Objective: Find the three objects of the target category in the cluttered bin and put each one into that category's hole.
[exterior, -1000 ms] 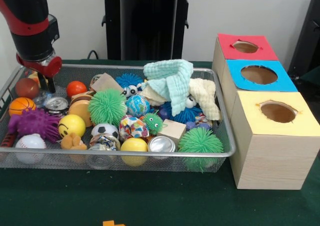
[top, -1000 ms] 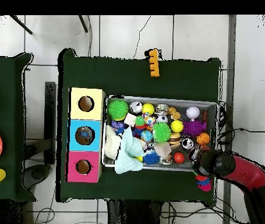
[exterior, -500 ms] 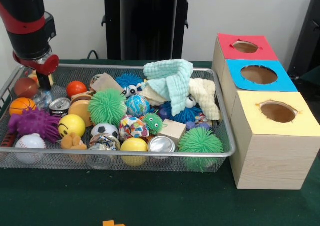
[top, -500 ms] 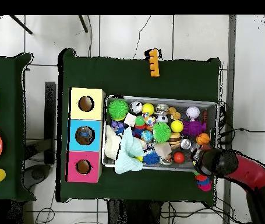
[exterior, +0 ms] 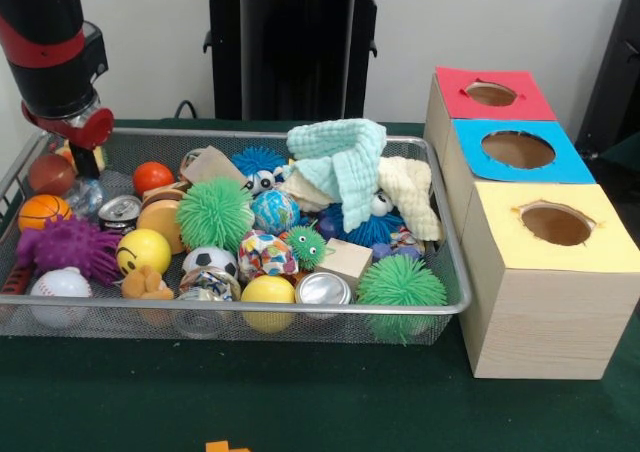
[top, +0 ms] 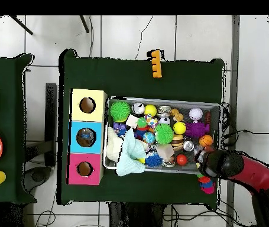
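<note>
one gripper (exterior: 88, 162) low over bin (exterior: 440, 232) corner, opening hidden.

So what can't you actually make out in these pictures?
- Gripper: front view, its tips sink among the toys; overhead, the arm covers it, so open or shut is unknown.
- Hole insides: only the blue box shows something, unclear.
- Under the mint cloth: hidden in both views.

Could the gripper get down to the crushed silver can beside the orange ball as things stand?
Probably yes. The gripper hangs at the bin's left far corner, close above the crushed can, whose top lies bare; the small clear object, the orange ball, the tan toy and the yellow smiley ball crowd its sides.
</note>
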Motion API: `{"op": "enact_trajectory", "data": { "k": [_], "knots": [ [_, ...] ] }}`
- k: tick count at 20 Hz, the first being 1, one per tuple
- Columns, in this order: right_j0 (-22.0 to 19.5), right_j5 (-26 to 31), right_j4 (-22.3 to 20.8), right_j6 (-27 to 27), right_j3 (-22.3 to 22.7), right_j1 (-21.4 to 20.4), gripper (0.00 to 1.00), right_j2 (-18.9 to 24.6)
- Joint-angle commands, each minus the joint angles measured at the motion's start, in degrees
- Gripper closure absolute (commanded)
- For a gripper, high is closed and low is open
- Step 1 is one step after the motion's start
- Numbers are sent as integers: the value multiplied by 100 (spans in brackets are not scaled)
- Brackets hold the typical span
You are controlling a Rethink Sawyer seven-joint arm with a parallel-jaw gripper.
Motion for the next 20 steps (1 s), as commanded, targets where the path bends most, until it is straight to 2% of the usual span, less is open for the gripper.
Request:
{"op": "enact_trajectory", "data": {
  "k": [1,4,5,9,15,20],
  "knots": [
    [-280,-201,-16,-195,-417,249,100,295],
    [-247,-236,-106,-209,-423,276,100,252],
    [-236,-218,-97,-167,-429,286,0,229],
    [-263,-633,-160,-68,-354,312,0,321],
    [-375,-598,-56,-108,-386,285,0,428],
    [-473,-312,109,-231,-676,390,0,583]
  ]
}}
